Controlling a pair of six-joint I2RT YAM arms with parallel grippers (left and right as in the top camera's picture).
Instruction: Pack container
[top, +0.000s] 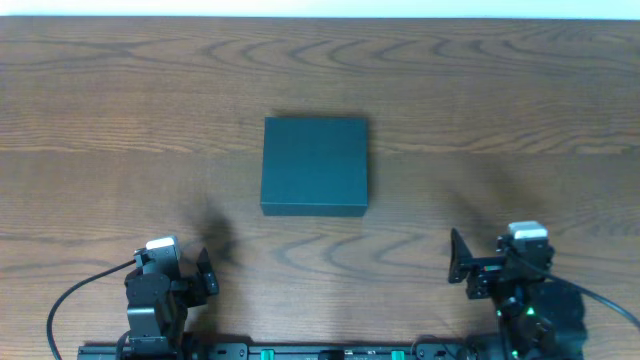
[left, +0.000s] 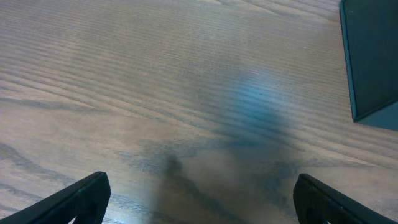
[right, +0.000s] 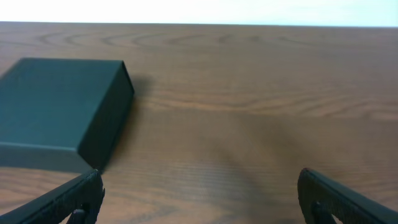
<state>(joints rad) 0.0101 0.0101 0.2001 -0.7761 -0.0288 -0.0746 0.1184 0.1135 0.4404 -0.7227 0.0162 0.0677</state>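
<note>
The container (top: 315, 166) is a dark teal-green rectangular box with its lid closed, lying flat at the middle of the wooden table. It shows at the top right of the left wrist view (left: 372, 56) and at the left of the right wrist view (right: 62, 109). My left gripper (left: 199, 198) is open and empty over bare wood, near the front left edge (top: 205, 272). My right gripper (right: 199, 196) is open and empty, near the front right edge (top: 458, 262). Both grippers are well short of the container.
The wooden table (top: 500, 100) stretches bare on all sides of the box. The arm bases and a black cable (top: 70, 300) sit along the front edge. No snack packets or other objects are in view.
</note>
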